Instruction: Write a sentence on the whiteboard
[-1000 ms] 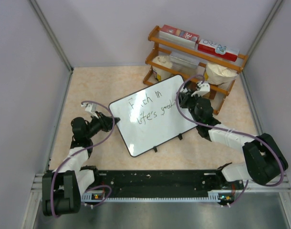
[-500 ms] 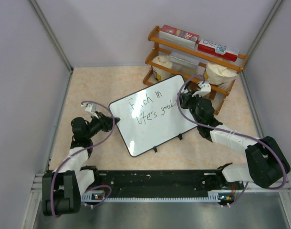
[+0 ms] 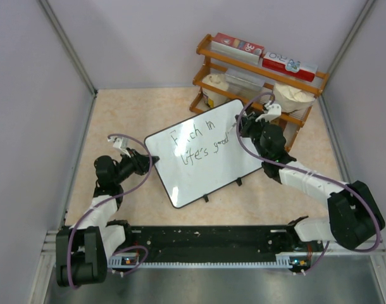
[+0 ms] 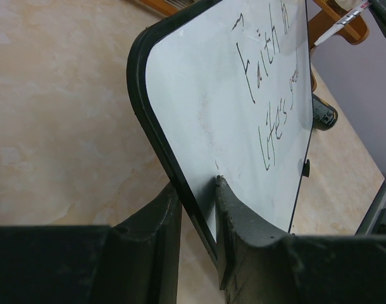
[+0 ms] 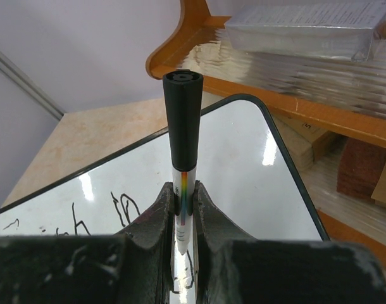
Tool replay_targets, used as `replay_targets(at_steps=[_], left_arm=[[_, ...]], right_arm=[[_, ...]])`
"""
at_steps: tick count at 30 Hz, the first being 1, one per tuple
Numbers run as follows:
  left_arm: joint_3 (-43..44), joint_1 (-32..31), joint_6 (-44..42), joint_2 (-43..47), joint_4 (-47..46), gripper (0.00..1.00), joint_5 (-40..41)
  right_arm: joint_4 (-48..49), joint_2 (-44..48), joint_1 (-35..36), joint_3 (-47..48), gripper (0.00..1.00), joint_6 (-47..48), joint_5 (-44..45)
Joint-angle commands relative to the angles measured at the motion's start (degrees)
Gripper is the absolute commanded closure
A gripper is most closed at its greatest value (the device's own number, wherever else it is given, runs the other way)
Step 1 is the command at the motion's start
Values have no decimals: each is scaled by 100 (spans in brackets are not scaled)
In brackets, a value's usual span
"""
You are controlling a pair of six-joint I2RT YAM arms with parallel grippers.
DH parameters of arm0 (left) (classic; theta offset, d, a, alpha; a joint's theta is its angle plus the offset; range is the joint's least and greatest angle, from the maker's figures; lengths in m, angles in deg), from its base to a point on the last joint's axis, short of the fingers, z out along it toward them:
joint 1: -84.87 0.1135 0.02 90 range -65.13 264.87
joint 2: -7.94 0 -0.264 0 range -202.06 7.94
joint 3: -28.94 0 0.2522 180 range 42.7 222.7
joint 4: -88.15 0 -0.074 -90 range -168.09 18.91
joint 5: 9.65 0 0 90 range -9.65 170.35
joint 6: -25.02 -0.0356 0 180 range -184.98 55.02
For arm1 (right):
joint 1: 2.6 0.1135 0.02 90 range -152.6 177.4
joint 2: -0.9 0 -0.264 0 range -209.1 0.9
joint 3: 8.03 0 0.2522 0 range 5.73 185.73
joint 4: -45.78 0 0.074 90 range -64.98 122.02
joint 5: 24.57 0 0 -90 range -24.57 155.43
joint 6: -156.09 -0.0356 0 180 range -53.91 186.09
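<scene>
The whiteboard (image 3: 202, 164) lies tilted on the table, black-rimmed, with small black feet on its near edge. The sentence (image 3: 199, 144) in black marker reads "Faith in" over "life's good". My left gripper (image 3: 144, 161) is shut on the board's left rim; in the left wrist view the fingers (image 4: 234, 218) clamp the rim of the whiteboard (image 4: 243, 126). My right gripper (image 3: 242, 130) is shut on a white marker (image 5: 183, 164) with a black end, held over the board's right part (image 5: 243, 171), beside the last written letters.
A wooden rack (image 3: 256, 82) stands at the back right, close behind my right gripper, holding red boxes, white tubs and a clear box (image 5: 307, 28). Grey walls enclose the table on three sides. A black rail (image 3: 205, 244) runs along the near edge.
My right wrist has shifted slightly up and to the right near the end of the second line. The left arm and the board have not moved.
</scene>
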Motion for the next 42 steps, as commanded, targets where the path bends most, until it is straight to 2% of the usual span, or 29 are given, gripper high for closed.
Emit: replay_targets(at_steps=[1,42], left_arm=[[31,-27,-460,-91,102,100,159],[22,-27,-459,-73,120,100,168]], right_arm=[[82,-207,-89,360,100,105,-48],[73,-242,-151,-344,100,-44,58]])
